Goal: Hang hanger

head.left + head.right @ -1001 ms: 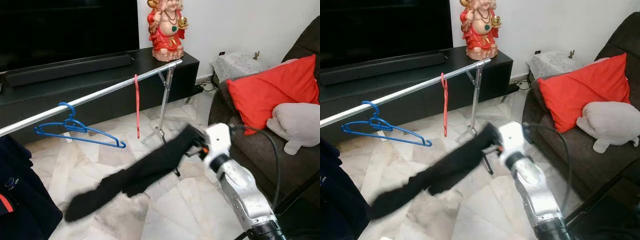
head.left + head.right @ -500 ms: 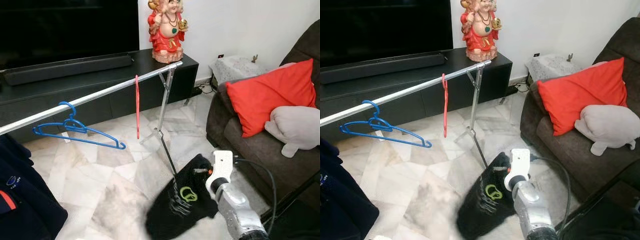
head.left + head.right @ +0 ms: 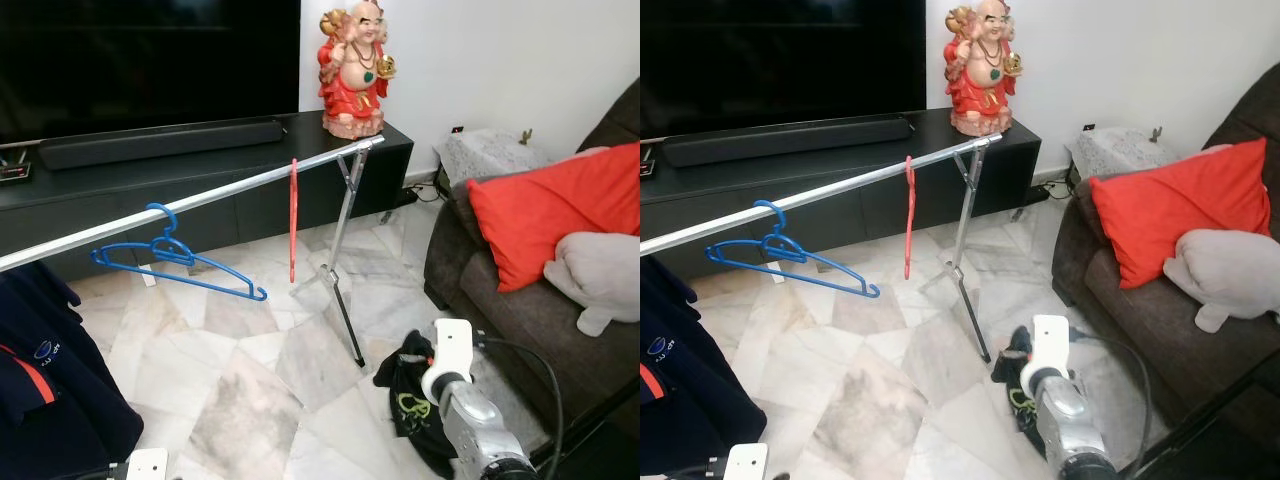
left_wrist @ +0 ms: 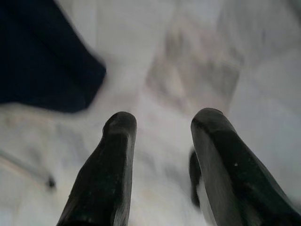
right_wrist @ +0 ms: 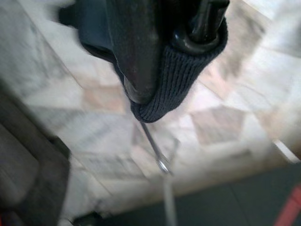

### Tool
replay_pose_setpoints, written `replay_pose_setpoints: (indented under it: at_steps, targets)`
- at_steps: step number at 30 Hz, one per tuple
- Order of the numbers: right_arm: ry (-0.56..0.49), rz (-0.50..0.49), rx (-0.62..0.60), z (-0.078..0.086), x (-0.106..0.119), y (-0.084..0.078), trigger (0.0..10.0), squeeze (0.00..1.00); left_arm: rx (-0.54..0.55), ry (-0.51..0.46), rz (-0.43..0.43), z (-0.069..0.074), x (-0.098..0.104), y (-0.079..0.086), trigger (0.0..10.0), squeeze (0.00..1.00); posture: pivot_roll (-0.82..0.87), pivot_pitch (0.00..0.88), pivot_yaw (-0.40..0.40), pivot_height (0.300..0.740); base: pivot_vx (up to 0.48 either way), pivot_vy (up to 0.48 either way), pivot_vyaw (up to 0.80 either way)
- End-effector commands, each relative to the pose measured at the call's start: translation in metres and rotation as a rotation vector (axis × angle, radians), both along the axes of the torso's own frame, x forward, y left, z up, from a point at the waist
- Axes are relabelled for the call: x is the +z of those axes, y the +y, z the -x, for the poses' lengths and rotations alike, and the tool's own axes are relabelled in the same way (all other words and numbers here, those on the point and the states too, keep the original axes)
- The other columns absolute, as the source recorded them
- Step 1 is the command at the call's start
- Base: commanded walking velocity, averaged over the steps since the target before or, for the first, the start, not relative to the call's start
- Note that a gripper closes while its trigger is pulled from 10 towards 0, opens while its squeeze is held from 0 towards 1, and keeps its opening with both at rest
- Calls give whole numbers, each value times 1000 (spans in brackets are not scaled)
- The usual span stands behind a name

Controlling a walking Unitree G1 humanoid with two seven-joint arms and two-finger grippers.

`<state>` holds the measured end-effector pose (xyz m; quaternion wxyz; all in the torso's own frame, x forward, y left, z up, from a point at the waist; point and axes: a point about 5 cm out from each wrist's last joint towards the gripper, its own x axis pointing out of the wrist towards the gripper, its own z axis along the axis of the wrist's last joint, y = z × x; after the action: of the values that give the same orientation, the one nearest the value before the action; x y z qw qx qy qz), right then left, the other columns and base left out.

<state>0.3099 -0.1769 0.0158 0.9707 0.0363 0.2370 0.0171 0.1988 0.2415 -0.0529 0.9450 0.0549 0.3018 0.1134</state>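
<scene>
Lowered now — ribbed dark knit garment (image 5: 160,89) in right jaws (image 5: 174,56).

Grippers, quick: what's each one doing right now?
Left gripper: open, holding nothing, above the marble floor.
Right gripper: shut on the black garment, low beside the sofa.

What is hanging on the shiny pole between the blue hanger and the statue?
A red hanger hangs on the pole, between the blue hanger and the statue, seen in both eye views.
</scene>
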Motion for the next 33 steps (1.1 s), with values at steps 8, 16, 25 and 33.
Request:
replay_pose_setpoints:
  at_steps: [8,16,25,33]
  targets:
    - [4,36,-113,10,-7,-26,10000,0,-158,-267,-66,-35,43,-1,10000,0,70,0,-34,740,0,0,0]
    - [-43,67,-201,26,-16,-41,10000,0,-158,-355,-59,-15,52,6,10000,0,79,0,-22,740,0,0,0]
    - [-226,2,-192,33,-5,-28,10000,0,-109,-418,11,-6,68,8,10000,0,88,0,-8,740,0,0,0]
    - [-393,-45,-254,42,17,-31,10000,0,-200,-418,18,-11,82,-1,10000,0,21,0,36,740,0,0,0]
